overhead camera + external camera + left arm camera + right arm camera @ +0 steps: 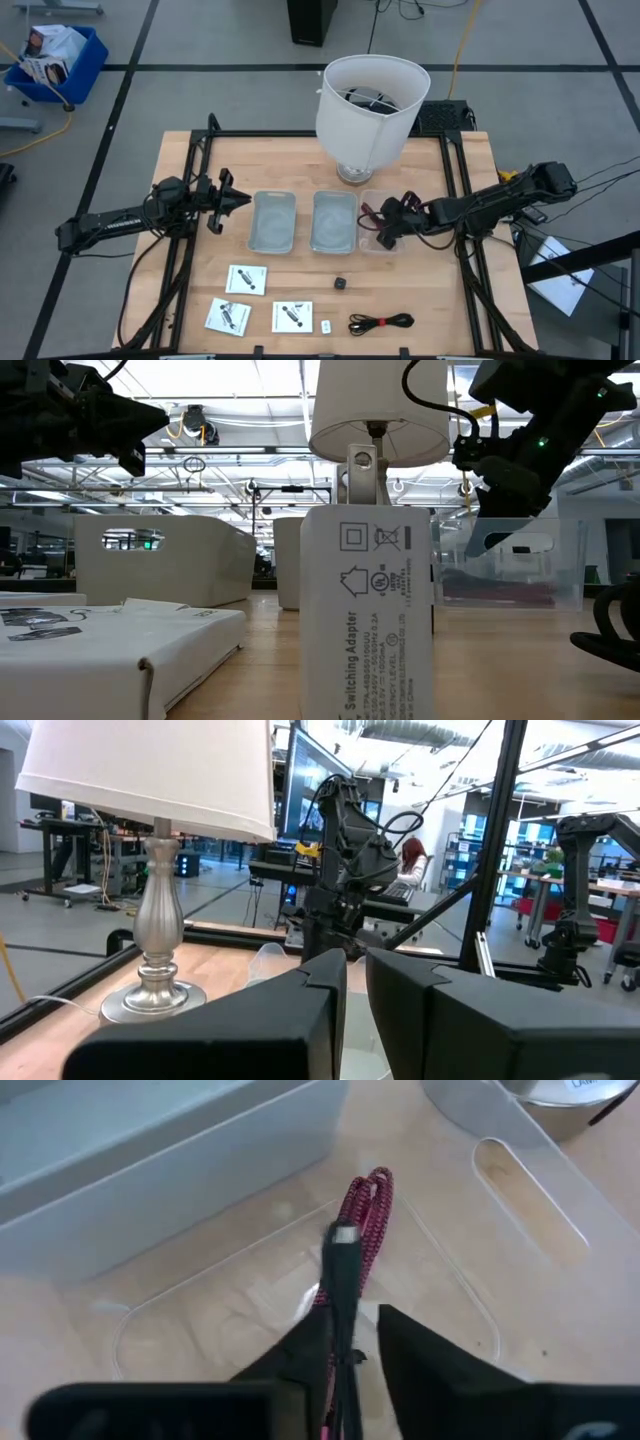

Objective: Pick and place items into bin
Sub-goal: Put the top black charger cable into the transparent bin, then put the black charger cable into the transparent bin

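Note:
My right gripper (386,230) (358,1355) hangs open over the rightmost of three bins (378,243), pointing slantwise down into it. A magenta braided cable (366,1200) with a black plug lies between its fingers and reaches down into that bin (200,1295). My left gripper (240,201) (355,985) waits shut and holding nothing, left of the bins. Near the front edge lie three white packets (247,279) (228,316) (292,316), a tiny black cube (341,284), a tiny white piece (326,325) (365,620) and a black coiled cable (381,322). My right gripper's fingers stand apart around the magenta cable's black plug end (340,1275). The plug lies along one finger (305,1350), and a gap shows between it and the other finger. The fingers slant down from above, along the cable. The cable's looped end (370,1185) rests on the bin's floor.
A big white lampshade on a silver base (370,100) stands at the far edge, right behind the bins. The two other bins (273,220) (334,220) sit in the table's middle. Black frame rails (185,250) run along the table's left and right sides.

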Robot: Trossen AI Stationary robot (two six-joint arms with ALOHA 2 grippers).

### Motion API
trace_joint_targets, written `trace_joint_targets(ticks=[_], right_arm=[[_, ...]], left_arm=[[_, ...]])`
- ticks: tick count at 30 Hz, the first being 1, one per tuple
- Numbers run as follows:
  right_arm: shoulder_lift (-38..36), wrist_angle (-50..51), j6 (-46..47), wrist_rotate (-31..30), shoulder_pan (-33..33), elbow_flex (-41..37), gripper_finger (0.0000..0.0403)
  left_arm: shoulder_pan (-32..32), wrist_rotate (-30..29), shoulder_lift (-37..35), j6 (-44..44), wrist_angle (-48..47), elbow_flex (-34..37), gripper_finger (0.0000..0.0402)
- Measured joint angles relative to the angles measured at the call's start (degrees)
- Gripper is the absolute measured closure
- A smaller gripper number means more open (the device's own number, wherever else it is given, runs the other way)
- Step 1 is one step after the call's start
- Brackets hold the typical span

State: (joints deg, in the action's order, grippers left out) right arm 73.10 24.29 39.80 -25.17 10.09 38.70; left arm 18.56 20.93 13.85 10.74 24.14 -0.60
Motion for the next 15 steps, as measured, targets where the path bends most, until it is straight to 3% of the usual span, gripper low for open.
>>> trace_joint_targets(ticks=[8, 15], right_arm=[[-2.4, 0.2, -2.9, 0.0, 0.5, 2.1, 0.0228], [-6.8, -0.4, -9.8, 2.7, 9.1, 11.0, 0.0221]], left_arm=[[0.0, 0.0, 0.0, 0.0, 0.0, 0.0, 0.0353], [0.0, 0.0, 0.0, 0.0, 0.0, 0.0, 0.0353]])
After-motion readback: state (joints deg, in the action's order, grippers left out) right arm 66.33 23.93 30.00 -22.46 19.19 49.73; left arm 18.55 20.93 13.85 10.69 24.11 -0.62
